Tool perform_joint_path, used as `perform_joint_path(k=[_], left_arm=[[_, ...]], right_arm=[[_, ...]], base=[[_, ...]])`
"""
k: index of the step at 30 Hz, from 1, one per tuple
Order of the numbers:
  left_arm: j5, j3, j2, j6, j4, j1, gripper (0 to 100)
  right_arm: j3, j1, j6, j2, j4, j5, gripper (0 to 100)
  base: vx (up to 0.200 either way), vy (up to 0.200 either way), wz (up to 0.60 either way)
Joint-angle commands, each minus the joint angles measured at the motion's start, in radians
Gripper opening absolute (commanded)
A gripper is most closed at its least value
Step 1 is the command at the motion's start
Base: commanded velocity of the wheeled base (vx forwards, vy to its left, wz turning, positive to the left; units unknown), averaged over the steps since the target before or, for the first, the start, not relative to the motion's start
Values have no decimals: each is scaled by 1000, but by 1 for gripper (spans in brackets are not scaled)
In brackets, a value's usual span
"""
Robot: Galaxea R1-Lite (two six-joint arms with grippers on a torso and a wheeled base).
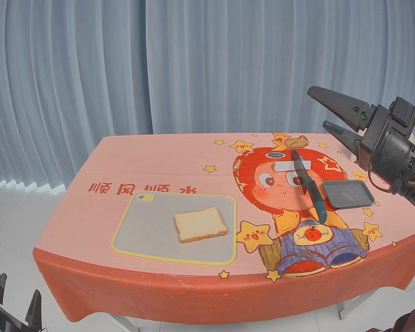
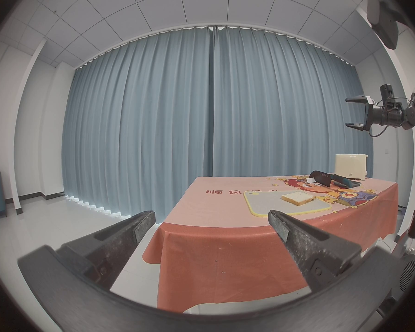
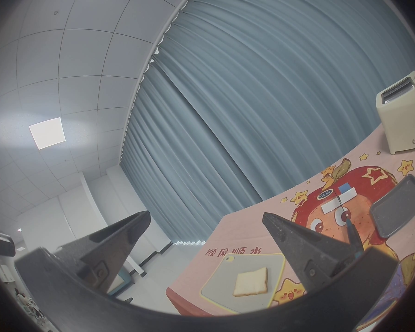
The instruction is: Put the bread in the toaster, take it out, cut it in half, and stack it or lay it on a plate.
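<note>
Bread [image 1: 200,224] lies flat on the cutting board [image 1: 143,231], unobstructed for pickup. My right claw [image 1: 317,108] hangs apart, high above the desk [image 1: 147,162], ready to descend. My left claw [image 1: 18,286] sits low, also apart.

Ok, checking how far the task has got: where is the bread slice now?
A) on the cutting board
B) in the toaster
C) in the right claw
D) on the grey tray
A: the uncut bread slice lies flat on the cutting board, apart from the grey tray and the toaster.
</note>
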Motion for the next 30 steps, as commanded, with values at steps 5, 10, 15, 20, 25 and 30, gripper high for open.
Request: perform_joint_path(k=[5, 10, 15, 20, 25, 30], left_arm=[[0, 18, 0, 0, -1, 0, 100], [0, 18, -1, 0, -1, 0, 100], [0, 18, -1, 0, -1, 0, 100], [0, 18, -1, 0, -2, 2, 100], [0, 18, -1, 0, -1, 0, 100], [0, 18, -1, 0, -1, 0, 100]], right_arm=[[2, 2, 0, 11, 0, 1, 100], [10, -4, 0, 23, 0, 4, 100], [9, -14, -5, 51, -5, 4, 100], [27, -31, -19, 85, -92, -1, 100], [39, -24, -81, 81, -106, -2, 100], [61, -31, -154, 86, -112, -19, 100]], base=[[0, 0, 0], [0, 0, 0], [0, 0, 0], [0, 0, 0], [0, 0, 0], [0, 0, 0]])
